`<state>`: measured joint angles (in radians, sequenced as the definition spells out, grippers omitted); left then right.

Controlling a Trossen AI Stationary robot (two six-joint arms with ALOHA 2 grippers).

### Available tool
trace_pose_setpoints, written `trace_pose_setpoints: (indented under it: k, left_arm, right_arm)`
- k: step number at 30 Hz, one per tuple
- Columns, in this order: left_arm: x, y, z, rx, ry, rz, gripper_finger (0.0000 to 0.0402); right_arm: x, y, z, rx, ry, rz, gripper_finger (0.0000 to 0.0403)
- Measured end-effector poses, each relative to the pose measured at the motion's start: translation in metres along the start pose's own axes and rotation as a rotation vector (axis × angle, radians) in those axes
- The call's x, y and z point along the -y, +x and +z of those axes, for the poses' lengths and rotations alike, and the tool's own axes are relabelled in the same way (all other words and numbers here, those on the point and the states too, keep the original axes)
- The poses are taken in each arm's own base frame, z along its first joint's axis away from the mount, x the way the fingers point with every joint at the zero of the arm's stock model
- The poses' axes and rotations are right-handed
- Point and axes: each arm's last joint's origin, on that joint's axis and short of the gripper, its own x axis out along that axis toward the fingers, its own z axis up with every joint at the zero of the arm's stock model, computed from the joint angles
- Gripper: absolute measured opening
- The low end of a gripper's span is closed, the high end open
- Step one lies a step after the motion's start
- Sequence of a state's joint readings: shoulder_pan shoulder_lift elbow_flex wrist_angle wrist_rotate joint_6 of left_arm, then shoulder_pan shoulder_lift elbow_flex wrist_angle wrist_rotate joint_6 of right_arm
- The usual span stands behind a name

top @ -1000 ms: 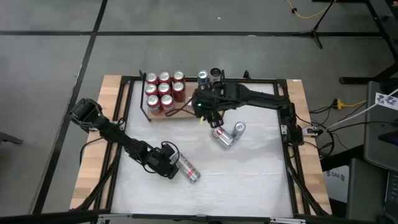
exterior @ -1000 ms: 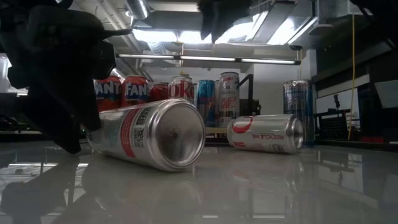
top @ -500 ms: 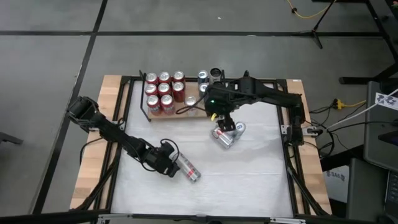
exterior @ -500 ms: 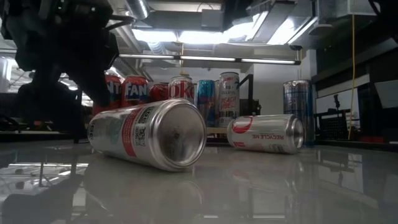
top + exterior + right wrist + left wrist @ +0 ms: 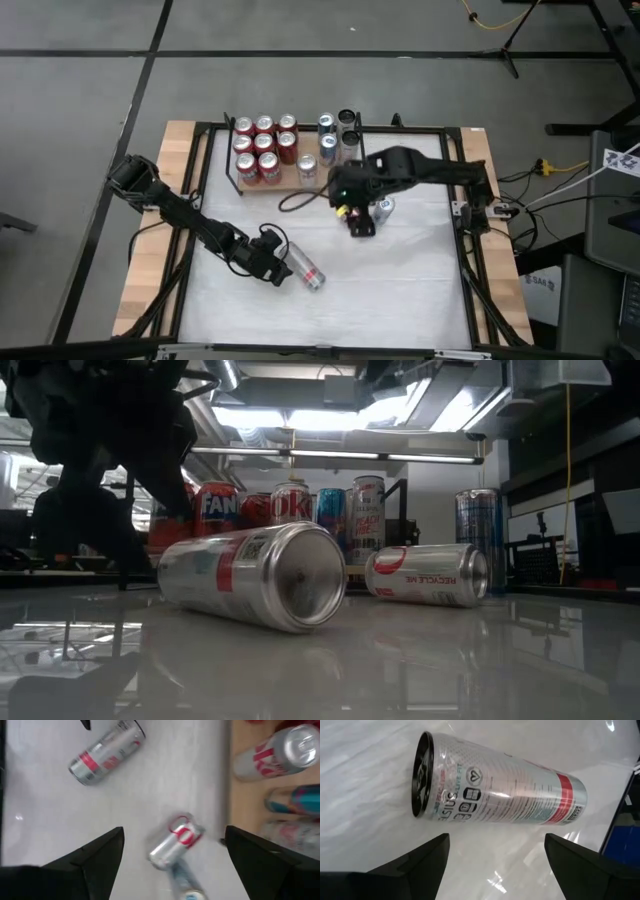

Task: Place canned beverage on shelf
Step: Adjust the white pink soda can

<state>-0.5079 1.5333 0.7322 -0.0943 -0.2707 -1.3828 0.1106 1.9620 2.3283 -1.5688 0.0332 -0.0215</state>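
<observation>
Canned beverage: lying on tabletop, 6 o'clock of shelf | left claw: released, beside its 9 o'clock end | right claw: released, above one fallen can and one upright can, 4 o'clock of shelf.

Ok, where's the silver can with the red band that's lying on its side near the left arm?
In the high view the silver can lies on the white tabletop toward the left, just in front of the open left gripper, untouched.
</observation>
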Motion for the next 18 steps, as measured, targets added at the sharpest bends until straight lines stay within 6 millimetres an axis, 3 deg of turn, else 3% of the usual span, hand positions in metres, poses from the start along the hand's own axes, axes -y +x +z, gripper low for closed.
trace_pose_setpoints:
  k: [7,13,18]
  left_arm:
    - [0.0,0.0,0.0,0.007,0.005,0.001,0.0321]
    - [0.0,0.0,0.001,0.01,0.005,0.002,0.0321]
    - [0.0,0.0,0.002,0.027,0.002,0.005,0.0321]
  right_arm:
    - [-0.033,0.021,0.017,0.048,0.123,0.035,0.0337]
    - [-0.066,0.054,0.026,-0.001,0.27,0.054,0.0337]
    - [-0.099,0.08,0.027,-0.008,0.312,-0.087,0.0337]
